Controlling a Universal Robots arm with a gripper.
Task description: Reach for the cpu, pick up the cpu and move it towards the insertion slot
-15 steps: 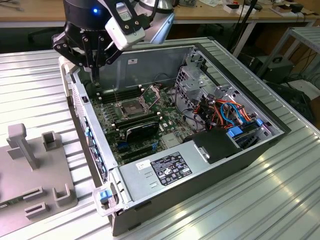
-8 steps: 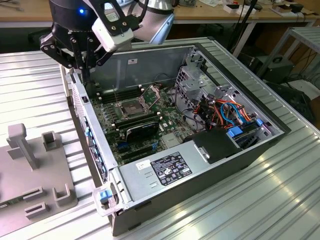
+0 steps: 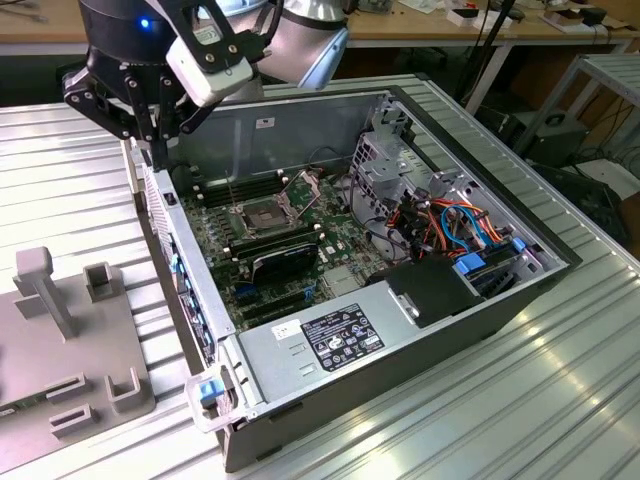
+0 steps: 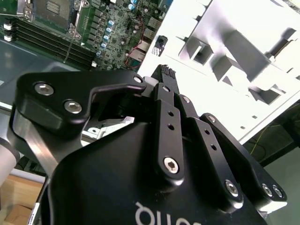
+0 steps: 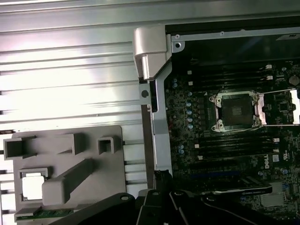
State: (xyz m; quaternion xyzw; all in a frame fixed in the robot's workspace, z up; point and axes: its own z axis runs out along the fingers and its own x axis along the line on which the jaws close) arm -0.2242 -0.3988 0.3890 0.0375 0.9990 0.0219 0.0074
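One pincer (image 3: 155, 138), drawn together, hangs over the case (image 3: 175, 270) rim; the cpu (image 5: 32, 183) lies in the grey tray (image 5: 89, 140).

A ribbed metal table (image 3: 560, 400) carries an open computer case (image 3: 420, 365) and, at the case's eight o'clock in the exterior view, a grey fixture plate (image 3: 110, 340).

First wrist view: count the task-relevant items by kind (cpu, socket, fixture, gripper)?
cpu: 1
insertion slot: 1
grey fixture plate: 1
gripper: 1
Total: 4
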